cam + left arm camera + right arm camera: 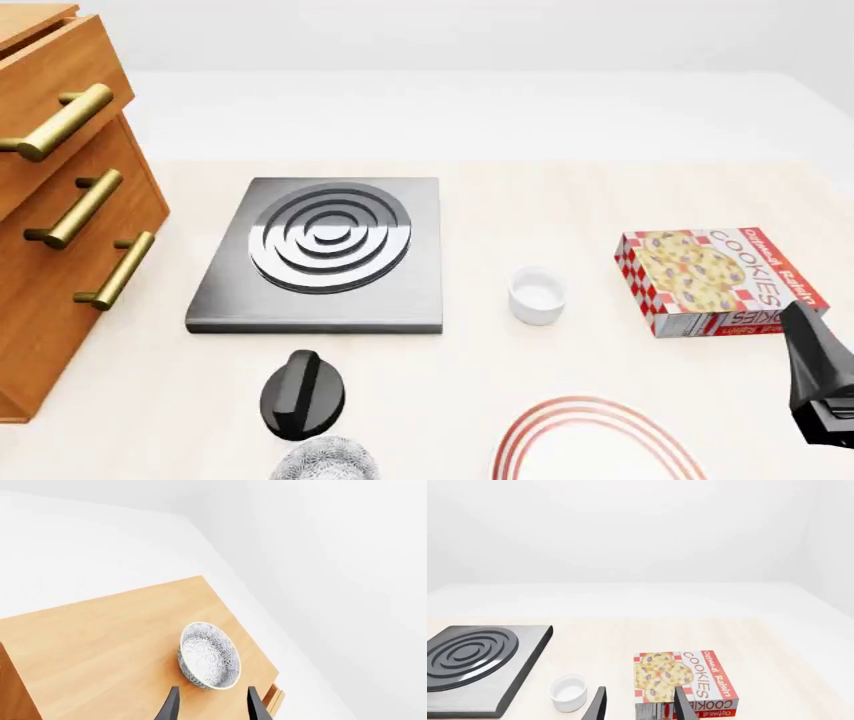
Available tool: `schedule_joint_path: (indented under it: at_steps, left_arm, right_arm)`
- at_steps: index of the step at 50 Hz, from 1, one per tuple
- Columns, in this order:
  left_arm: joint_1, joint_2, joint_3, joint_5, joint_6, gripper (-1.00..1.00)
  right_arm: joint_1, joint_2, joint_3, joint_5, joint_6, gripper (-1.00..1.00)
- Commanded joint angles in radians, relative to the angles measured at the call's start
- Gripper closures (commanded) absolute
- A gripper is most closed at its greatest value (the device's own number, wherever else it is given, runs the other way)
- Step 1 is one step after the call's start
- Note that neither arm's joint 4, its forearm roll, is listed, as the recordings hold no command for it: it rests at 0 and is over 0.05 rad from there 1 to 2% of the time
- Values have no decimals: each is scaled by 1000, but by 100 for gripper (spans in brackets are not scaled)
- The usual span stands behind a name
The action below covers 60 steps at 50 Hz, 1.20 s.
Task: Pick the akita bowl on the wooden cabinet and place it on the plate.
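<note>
In the left wrist view the akita bowl (209, 655), white with a dense black floral pattern, sits on the wooden cabinet's top (100, 645) near its edge. My left gripper (213, 707) is open, both dark fingers just short of the bowl and nothing between them. The front view shows the cabinet's drawer fronts (54, 200) at the left; its top and the left gripper are out of frame there. The plate (594, 445), white with red rings, lies at the near edge. My right gripper (640, 707) is open and empty above the table, near the cookie box.
A second speckled bowl (324, 462) rests on the table at the near edge, left of the plate. A black knob-like object (304, 392), a grey stove plate (327, 250), a small white cup (538, 295) and a cookie box (714, 280) stand on the table. The right arm (821, 380) enters at the right edge.
</note>
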Motion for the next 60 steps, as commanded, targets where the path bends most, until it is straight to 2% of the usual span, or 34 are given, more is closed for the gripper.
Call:
schedule_joint_path:
  at_steps: [1, 60]
  left_arm:
    - [14, 33, 7, -20, -20, -100]
    - [17, 142, -5, -64, -52, -100]
  right_arm:
    - [0, 0, 0, 0, 0, -100]
    - [0, 0, 0, 0, 0, -100]
